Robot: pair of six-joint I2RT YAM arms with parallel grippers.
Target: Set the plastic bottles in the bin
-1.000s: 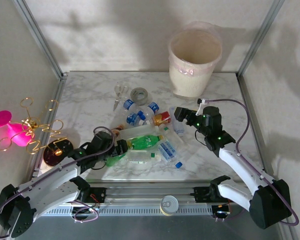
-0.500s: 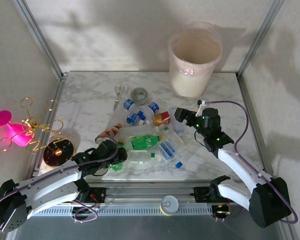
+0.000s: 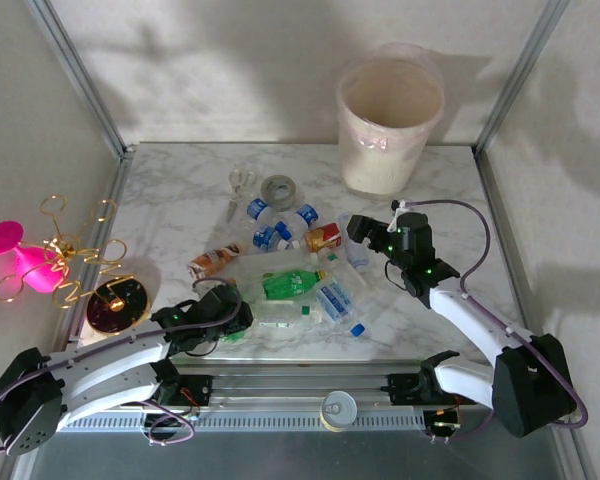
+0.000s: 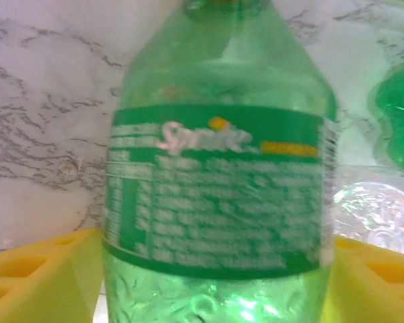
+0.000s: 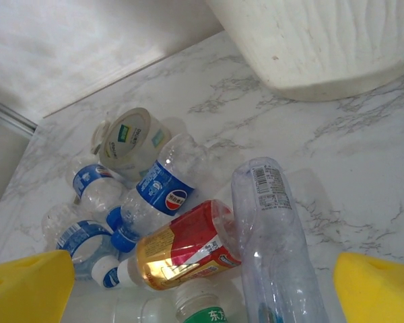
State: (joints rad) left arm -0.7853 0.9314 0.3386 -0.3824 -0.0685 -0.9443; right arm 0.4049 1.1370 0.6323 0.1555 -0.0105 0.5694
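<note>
Gripping a green bottle [image 4: 219, 168] near the front edge of the table [image 3: 170, 215].
The left gripper [image 4: 215, 269] is clamped on it, yellow fingers [image 4: 47, 276] against both its sides. The right gripper [image 5: 202, 289] hangs with its fingers wide apart over a clear bottle [image 5: 273, 229] lying against a red-labelled bottle [image 5: 185, 245]. The other bottles [image 3: 290, 285] lie heaped mid-table, and the bin [image 3: 385, 160] stands at the back, right of centre.
</note>
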